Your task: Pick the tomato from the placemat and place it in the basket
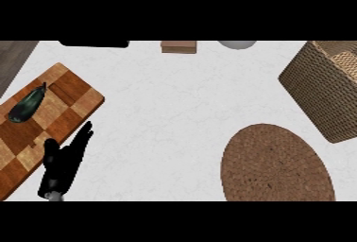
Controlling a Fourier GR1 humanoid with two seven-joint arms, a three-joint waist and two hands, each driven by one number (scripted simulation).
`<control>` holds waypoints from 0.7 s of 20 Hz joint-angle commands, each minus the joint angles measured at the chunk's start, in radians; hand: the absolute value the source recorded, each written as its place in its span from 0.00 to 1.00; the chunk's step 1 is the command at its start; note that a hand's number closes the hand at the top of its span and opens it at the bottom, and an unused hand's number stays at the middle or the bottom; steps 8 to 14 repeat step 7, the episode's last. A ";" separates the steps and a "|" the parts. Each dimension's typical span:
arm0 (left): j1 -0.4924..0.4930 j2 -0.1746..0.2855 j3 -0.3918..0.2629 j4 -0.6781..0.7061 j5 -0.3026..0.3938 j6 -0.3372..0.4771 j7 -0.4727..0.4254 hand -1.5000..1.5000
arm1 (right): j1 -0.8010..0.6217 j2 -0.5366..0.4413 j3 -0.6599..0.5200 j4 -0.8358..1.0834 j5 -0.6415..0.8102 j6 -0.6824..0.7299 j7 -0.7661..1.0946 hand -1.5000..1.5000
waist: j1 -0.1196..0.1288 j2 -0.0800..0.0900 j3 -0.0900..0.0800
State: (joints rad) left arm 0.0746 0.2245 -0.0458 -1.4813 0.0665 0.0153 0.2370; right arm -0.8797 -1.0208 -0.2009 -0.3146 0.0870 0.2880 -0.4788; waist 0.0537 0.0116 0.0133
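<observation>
Down at the lower left, the left hand (61, 165): black, open, fingers (82, 137) straight and held close together, pointing up and a little to the right, thumb standing off to the left. Holds nothing. Comes in from the lower edge on a short stub of grey forearm (53, 195). Just left of the hand and partly under its thumb, a chequered wooden cutting board (66, 97), long, set at a slant, running from the lower left up toward the middle left. On the board's upper half, apart from the fingertips, a dark green-black eggplant (26, 105), lying lengthwise along the slant, thin end uppermost. Under all of it, a white marbled counter (167, 108). Farther right, well apart from the hand, a round woven brown placemat (277, 163), lower rim cut by the view's lower edge. As for the tomato: shows nowhere in the view, so cannot tell where it lies. Up and to the right of the placemat, near but not touching, a wicker basket (314, 94), standing askew in the view, partly cut by the right edge, its opening toward the top right. Along the far edge, each half cut off: a flat black thing (94, 43), a small wooden block (178, 46), a rounded grey thing (237, 44). At the top left corner, a strip of dark wood (14, 54).
</observation>
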 commanded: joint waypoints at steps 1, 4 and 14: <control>0.048 -0.024 -0.012 0.087 -0.003 -0.003 0.005 0.50 | -0.032 -0.035 -0.048 0.085 -0.030 0.036 0.038 0.00 | -0.006 0.009 -0.010; 0.015 0.009 0.016 0.042 0.041 -0.040 0.057 0.50 | -0.039 -0.088 -0.071 0.127 -0.034 0.014 0.043 0.00 | 0.005 0.016 -0.008; 0.030 -0.021 0.003 0.058 0.004 0.003 0.028 0.50 | 0.020 -0.147 -0.083 0.158 -0.038 0.077 -0.020 0.00 | -0.003 0.020 -0.006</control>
